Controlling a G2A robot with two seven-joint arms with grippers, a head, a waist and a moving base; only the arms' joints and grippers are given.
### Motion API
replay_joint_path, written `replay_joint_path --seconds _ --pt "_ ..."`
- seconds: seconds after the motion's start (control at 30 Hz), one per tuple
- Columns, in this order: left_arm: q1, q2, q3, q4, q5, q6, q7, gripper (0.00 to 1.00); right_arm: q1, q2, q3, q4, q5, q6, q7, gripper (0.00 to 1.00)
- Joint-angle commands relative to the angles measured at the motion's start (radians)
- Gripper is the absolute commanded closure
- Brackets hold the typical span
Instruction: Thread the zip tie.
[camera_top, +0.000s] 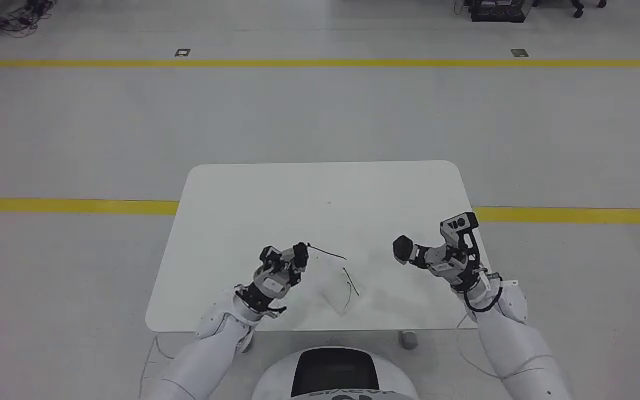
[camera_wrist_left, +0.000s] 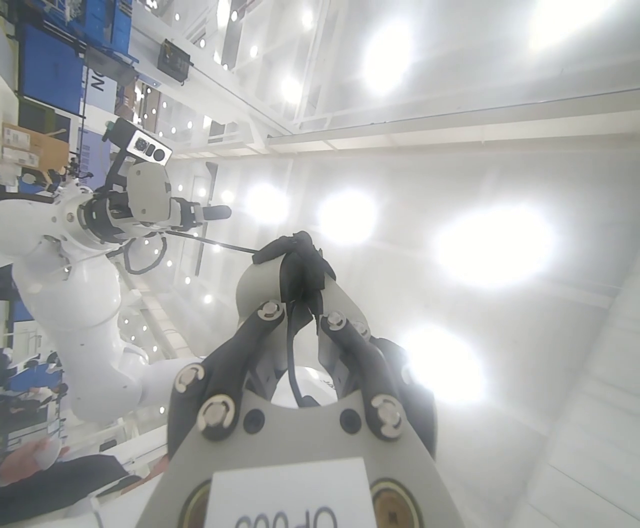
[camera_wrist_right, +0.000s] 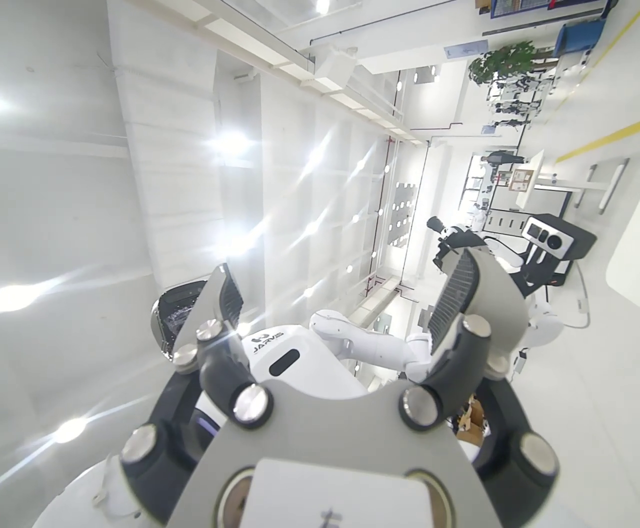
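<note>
A thin black zip tie (camera_top: 328, 251) sticks out from my left gripper (camera_top: 298, 255) over the near part of the white table (camera_top: 250, 200). In the left wrist view my left gripper (camera_wrist_left: 300, 257) is shut on the zip tie (camera_wrist_left: 220, 243), and its strap runs out toward my other arm. The strap also hangs down between the fingers. My right gripper (camera_top: 404, 247) is held above the table to the right of the tie's free end, a short gap away. In the right wrist view my right gripper (camera_wrist_right: 345, 280) stands open with nothing between its ribbed pads (camera_wrist_right: 452, 295).
A short thin dark line (camera_top: 350, 281) lies on the table between the two grippers; I cannot tell whether it is another tie or a shadow. The floor around the table carries yellow lines (camera_top: 320, 63).
</note>
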Motion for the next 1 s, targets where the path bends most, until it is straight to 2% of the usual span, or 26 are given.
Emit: replay_joint_path --seconds 0.0,0.67,0.77,0.97 --pt "0.000 0.000 0.001 0.000 0.000 0.000 0.000 1.00 0.000 0.000 0.000 0.001 0.000 0.000 0.000 0.00" --pt "-0.001 0.000 0.001 -0.001 0.000 0.001 0.006 1.00 0.000 0.000 0.000 0.001 0.000 0.000 0.000 0.00" --pt "0.008 -0.001 -0.007 -0.030 -0.023 -0.001 0.025 1.00 0.000 0.000 0.000 0.001 0.000 0.000 0.000 0.00" --pt "0.056 0.003 -0.039 -0.082 -0.062 -0.013 0.005 1.00 0.000 0.000 0.000 0.001 0.000 0.000 0.000 0.00"
